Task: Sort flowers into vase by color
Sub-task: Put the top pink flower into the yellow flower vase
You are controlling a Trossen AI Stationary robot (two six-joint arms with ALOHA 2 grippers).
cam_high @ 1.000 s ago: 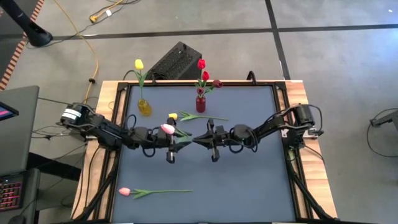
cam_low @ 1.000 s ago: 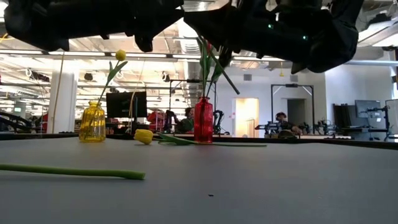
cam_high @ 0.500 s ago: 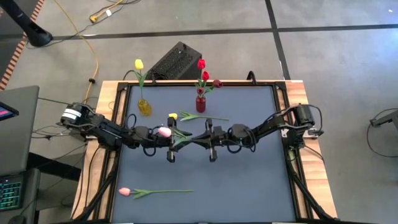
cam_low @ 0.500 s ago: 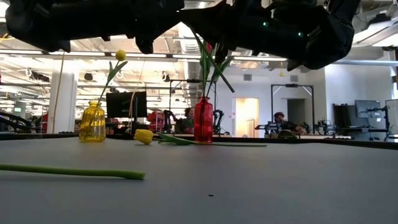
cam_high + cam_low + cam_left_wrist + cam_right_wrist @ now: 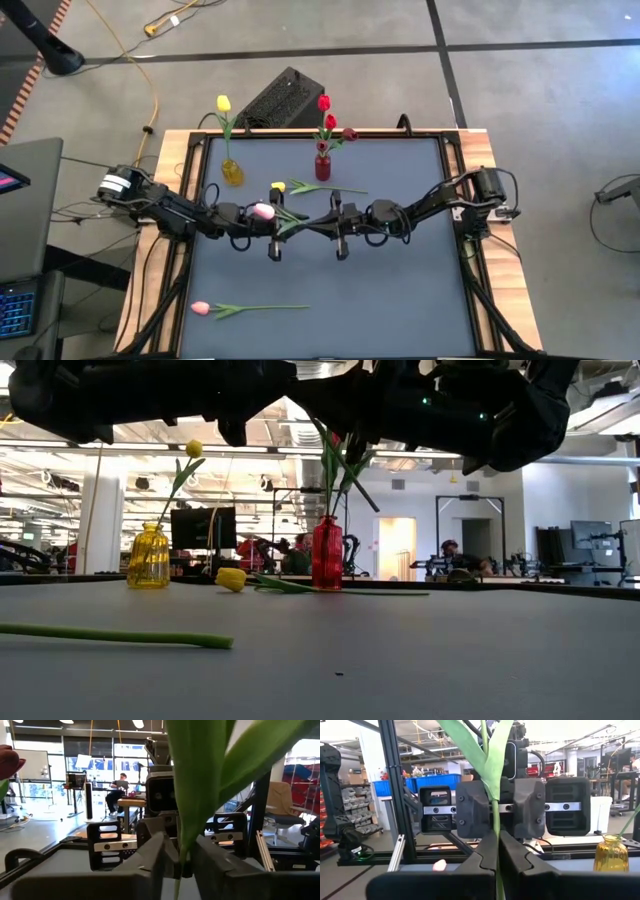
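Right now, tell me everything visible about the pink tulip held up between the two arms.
The pink tulip is artificial, with a small pale pink head, a thin green stem and long green leaves. It hangs above the dark table, lying roughly level between the arms. The right gripper is shut on its stem, and the left gripper is still closing on it. The stem runs straight between the fingers.

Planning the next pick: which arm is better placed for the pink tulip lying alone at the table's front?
Left. The lying tulip is on the left arm's side, nearer the left tool than the right tool, which is shut on the held tulip.
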